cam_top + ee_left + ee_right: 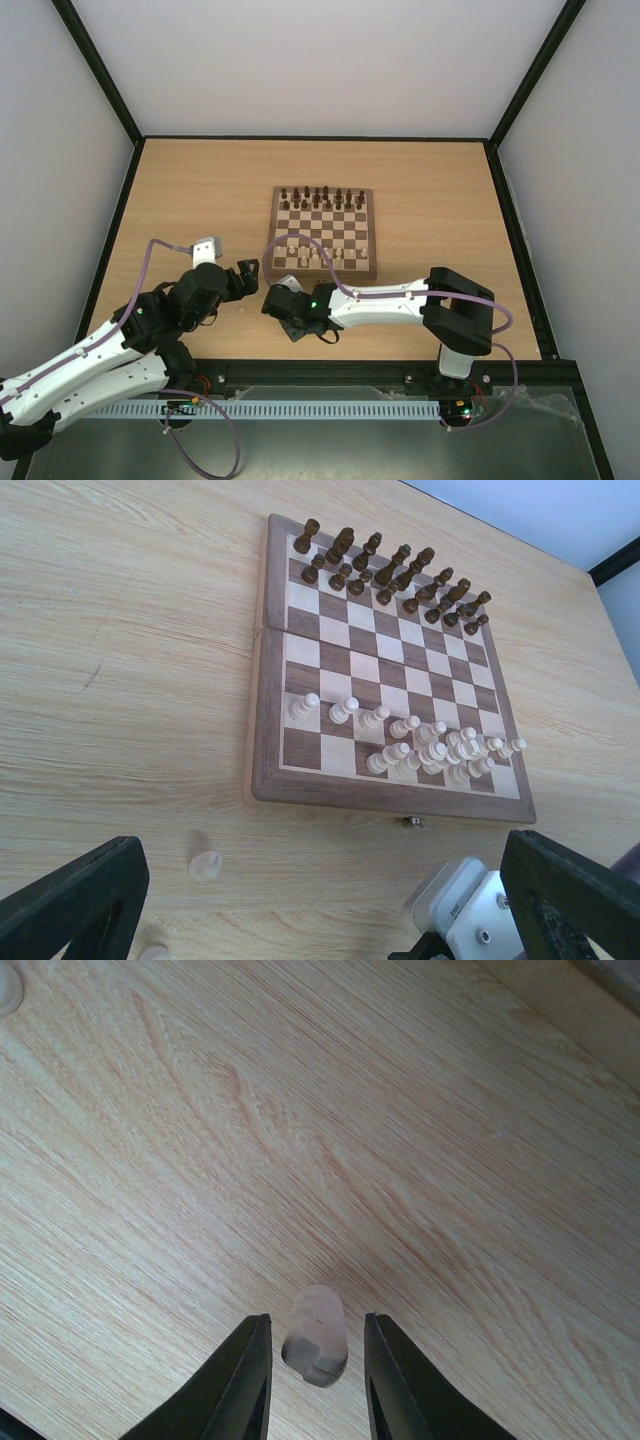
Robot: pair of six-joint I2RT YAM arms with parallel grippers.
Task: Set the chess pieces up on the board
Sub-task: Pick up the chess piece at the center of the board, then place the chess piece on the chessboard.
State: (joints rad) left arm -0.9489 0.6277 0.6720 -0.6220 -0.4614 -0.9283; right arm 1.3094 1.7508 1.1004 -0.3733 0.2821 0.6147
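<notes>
The chessboard (322, 232) lies mid-table. Dark pieces (322, 196) fill its far rows. Pale chess pieces (430, 748) stand in its near rows, bunched toward the right. My right gripper (316, 1345) is open just off the board's near left corner, low over the table. Its fingers (240, 1380) straddle one pale piece (316, 1335), with a gap on each side. My left gripper (320, 900) is wide open and empty, left of the right gripper (275, 300). A loose pale piece (206, 864) lies on the table ahead of it, and another (155, 952) sits at the frame's bottom edge.
The right arm's wrist camera housing (460, 905) sits close to my left gripper's right finger (570, 890). Another pale piece (8, 985) shows at the top left corner of the right wrist view. Black frame rails border the table (180, 200).
</notes>
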